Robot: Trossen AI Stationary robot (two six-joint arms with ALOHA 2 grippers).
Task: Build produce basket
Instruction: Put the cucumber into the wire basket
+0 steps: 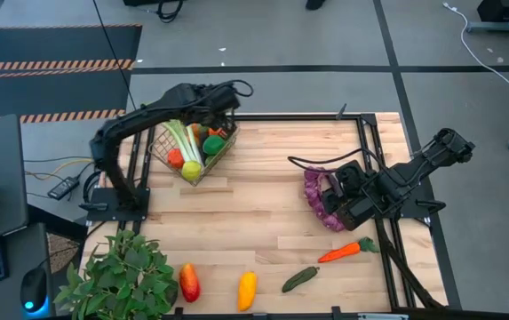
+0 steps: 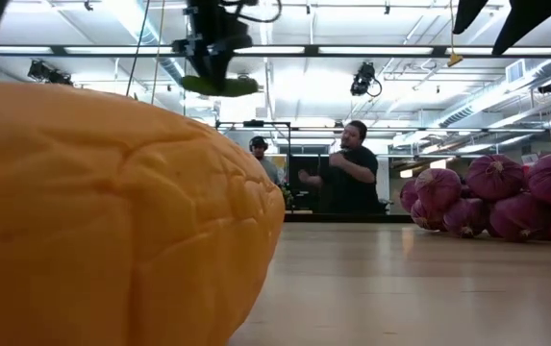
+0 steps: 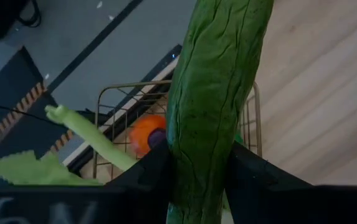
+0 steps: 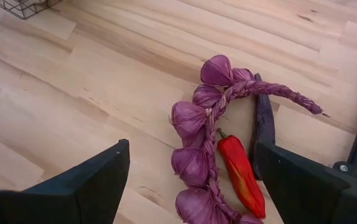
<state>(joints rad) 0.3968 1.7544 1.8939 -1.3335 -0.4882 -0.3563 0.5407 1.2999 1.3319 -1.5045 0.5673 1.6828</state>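
**Basket partly filled, cucumber on its way in**

The left claw (image 3: 197, 180) hangs over the basket (image 1: 194, 147) at the far left of the table (image 1: 263, 204), its fingers clamped on a cucumber (image 3: 215, 93) that lies level between them. Directly beneath it, inside the wire walls, lie a pale celery stalk (image 1: 181, 138), an orange piece (image 1: 175, 157), a yellow piece (image 1: 191, 169), a green one (image 1: 213, 145) and something orange-red (image 1: 216, 132) (the exact fruits are hard to tell from above). So a fair share of the produce is already loaded, and by my reading the cucumber only needs lowering and letting go.

Well away from that claw, along the near edge, several pieces wait on the bare wood: a red pepper (image 1: 188, 283) just beside the leafy plant (image 1: 121, 276), then a yellow pepper (image 1: 247, 290), and a second dark green cucumber (image 1: 300, 279).

Further right, a carrot (image 1: 343, 252) lies near the right claw (image 4: 190, 180). That claw hovers with its fingers spread wide and nothing between them. Just ahead of it is a braid of purple bulbs (image 4: 200, 149), with a red chili (image 4: 240, 171) and a dark eggplant (image 4: 264, 121) touching or nearly touching the braid's inner side.

I judge the job roughly half done: about seven pieces are left on the table.
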